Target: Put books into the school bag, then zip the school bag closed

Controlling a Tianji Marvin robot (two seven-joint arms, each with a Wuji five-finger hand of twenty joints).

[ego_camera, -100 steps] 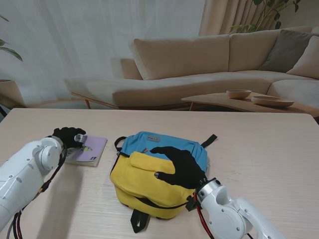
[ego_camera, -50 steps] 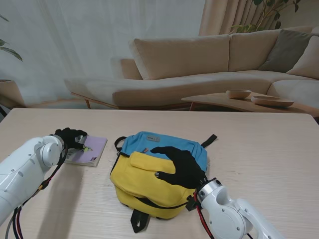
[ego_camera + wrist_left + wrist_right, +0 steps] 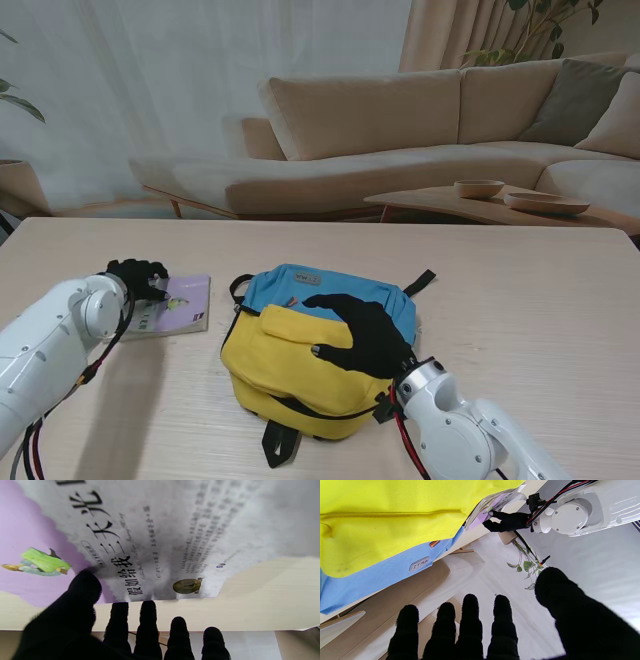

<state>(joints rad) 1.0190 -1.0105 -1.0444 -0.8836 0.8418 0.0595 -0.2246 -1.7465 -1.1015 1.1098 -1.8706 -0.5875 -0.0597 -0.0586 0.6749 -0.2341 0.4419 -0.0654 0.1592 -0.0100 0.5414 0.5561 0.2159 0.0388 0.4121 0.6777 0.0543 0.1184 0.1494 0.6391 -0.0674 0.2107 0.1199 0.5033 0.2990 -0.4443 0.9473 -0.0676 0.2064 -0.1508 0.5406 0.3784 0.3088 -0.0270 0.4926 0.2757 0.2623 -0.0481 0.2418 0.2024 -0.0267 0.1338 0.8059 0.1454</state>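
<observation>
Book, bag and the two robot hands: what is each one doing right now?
Book: outside the bag, one edge tilted up off the table.
Bag: lying on the table; I cannot tell if it is zipped.
Left hand: open at the book's edge.
Right hand: over the bag, fingers apart, holding nothing.

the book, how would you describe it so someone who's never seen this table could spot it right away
On the light wooden table, look to the robot's left of the yellow and blue school bag. The book lies there with the left robot hand at its edge. It is the only thin thing there, with a lilac and white cover, black Chinese print and a small green figure.
</observation>
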